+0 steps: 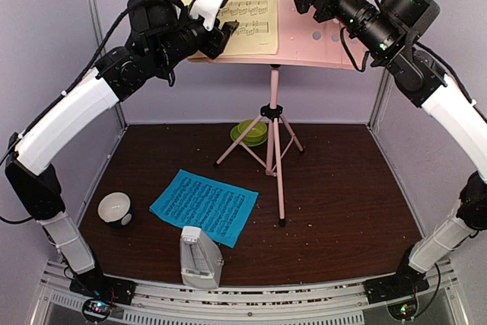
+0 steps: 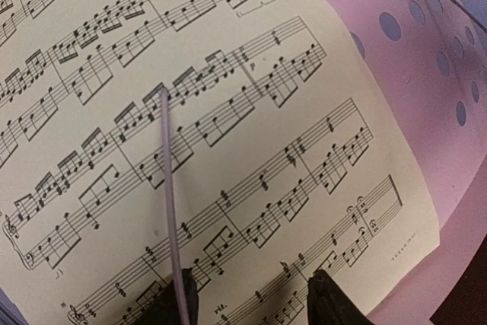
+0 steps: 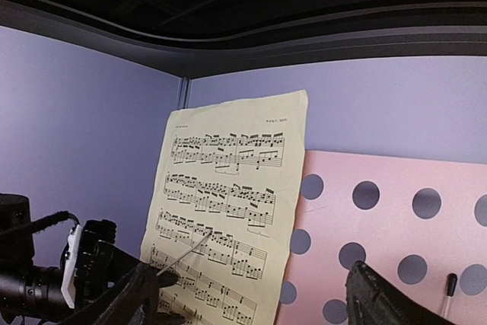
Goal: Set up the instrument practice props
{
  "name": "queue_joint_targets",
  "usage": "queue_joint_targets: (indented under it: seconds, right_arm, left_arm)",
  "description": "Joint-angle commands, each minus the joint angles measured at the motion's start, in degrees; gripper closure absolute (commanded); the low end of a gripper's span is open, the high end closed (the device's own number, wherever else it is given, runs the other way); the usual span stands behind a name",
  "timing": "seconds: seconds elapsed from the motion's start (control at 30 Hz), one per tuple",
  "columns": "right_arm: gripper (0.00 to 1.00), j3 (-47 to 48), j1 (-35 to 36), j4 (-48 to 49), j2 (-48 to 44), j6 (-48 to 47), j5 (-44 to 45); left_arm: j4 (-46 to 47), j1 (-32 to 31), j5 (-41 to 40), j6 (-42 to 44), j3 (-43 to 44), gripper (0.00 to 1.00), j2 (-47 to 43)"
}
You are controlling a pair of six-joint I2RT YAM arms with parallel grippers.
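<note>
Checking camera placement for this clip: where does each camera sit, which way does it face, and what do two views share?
Top view: high behind the arm bases, looking down across the table to the pink music stand; left arm and right arm show.
Left wrist: close against the yellow sheet music on the stand; left fingers at the bottom.
Right wrist: facing the stand's panel; right fingers at the bottom.
Shared: both wrist views show that sheet on the panel.

— Could you read any words or numbers?
— Only "rit." on the yellow page. My cameras otherwise showed only printed staves and notes on the yellow page (image 2: pixel 228 150) and the blue page (image 1: pixel 204 206); the yellow's tiny corner print was illegible.
</note>
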Motion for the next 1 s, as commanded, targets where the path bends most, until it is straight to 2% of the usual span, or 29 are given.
queue_joint_targets:
  seconds: [0.0, 0.13, 0.23, 0.33, 0.5, 0.6, 0.97]
  right_arm:
    - [0.14, -1.4, 0.0, 1.6, -1.8, 0.3, 1.0]
    - [0.14, -1.8, -0.2, 1.3, -2.0, 0.1, 0.9]
    - [0.14, -2.2, -0.3, 1.1, -2.4, 0.1, 0.9]
    - [0.14, -2.6, -0.4, 1.1, -2.7, 0.0, 0.7]
    - [0.14, -2.6, -0.4, 1.2, -2.9, 0.3, 0.3]
    - [0.14, -2.8, -0.4, 1.3, -3.1, 0.8, 0.0]
    - [0.14, -8.5, -0.4, 3.3, -6.8, 4.5, 1.8]
  left_arm:
    - [-1.6, 0.3, 1.0, -0.6, 2.0, 0.51, 0.0]
    - [-3.8, 0.3, 2.7, 0.5, 1.8, 0.56, 0.3]
    - [-4.1, 0.2, 2.3, 0.8, 1.3, 0.57, 0.0]
    - [-3.6, 0.2, 1.3, 1.3, 0.7, 0.50, -0.8]
    - [-2.3, 0.2, 0.2, 1.2, 1.3, 0.31, -1.8]
    - [-1.8, 0.2, 0.5, 1.6, 2.1, 0.26, -2.3]
    - [-1.3, 0.2, 6.1, -0.9, 2.6, 0.23, -6.3]
